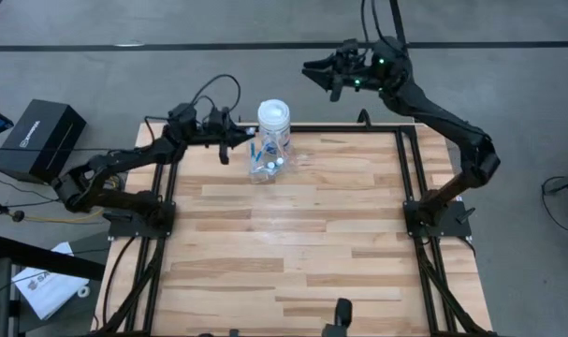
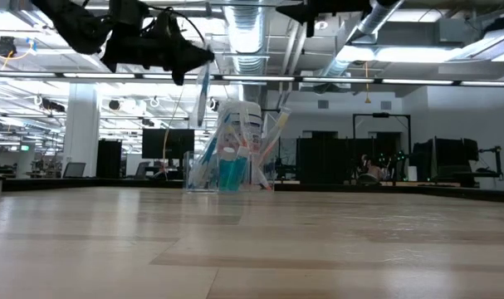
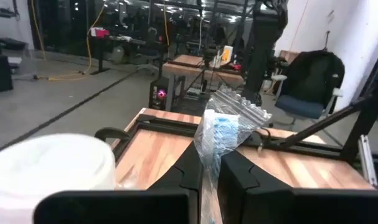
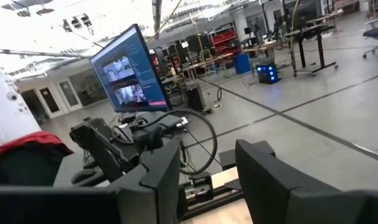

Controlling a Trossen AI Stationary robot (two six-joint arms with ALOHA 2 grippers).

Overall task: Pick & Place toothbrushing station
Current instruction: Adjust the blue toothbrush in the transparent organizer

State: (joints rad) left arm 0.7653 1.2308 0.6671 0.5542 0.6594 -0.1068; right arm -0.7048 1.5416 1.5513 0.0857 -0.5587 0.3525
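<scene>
A small see-through holder [image 1: 263,168] stands on the table near its far edge, with thin blue-and-white toothbrushes leaning in it [image 2: 222,166]. Tiny white-capped bottles stand in the holder. A larger white jar [image 1: 273,116] stands just behind the holder. My left gripper [image 1: 227,133] is raised to the left of the jar and is shut on a wrapped toothbrush [image 2: 203,93]. My right gripper [image 1: 317,75] is open and empty, high up beyond the table's far edge. My left gripper pinches a toothbrush in a clear wrapper [image 3: 208,163] between its two fingers. The fingers reach in about level from the table's left side. The wrapped blue-and-white end [image 3: 225,127] sticks out past the fingertips. In the low view the brush hangs steeply by the fingers, clear of the table and above the holder.
The white jar's lid [image 3: 51,163] is close beside my left gripper. A black box [image 1: 40,139] and papers [image 1: 50,281] lie off the table's left side. The wooden tabletop [image 1: 302,243] stretches toward the near edge.
</scene>
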